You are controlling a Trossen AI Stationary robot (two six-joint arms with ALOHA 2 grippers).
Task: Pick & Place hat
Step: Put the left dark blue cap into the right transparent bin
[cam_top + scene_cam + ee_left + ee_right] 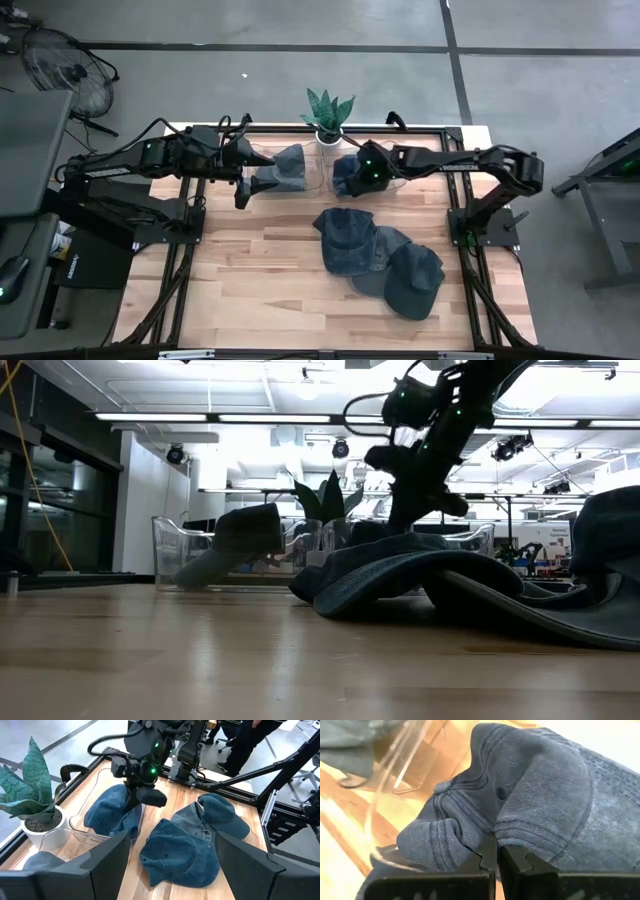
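At the far edge of the table [260, 290]: two clear bins are seen either side of a potted plant [328, 112], and each is being served by one arm.
Left bin [262, 172]: one grey-blue hat [283, 168] is already lying in it, brim toward the left arm.
Left claw [243, 178]: its fingers are spread wide just beside that hat, and nothing is pinched between them.
Right claw [492, 856]: its fingers are pressed together on a fold of a dark blue hat [540, 795], which is held at the right bin [385, 178]; whether it is resting inside cannot be told.
Done so far: one hat is judged placed, and a second is judged to be at the point of release.
Left to do: three hats [380, 262] are piled overlapping in the middle of the table, toward the right, and have yet to be picked.
Writing and brands: none can be read on the hats, the bins or the plant pot; small markings on the arms are too small to be made out.
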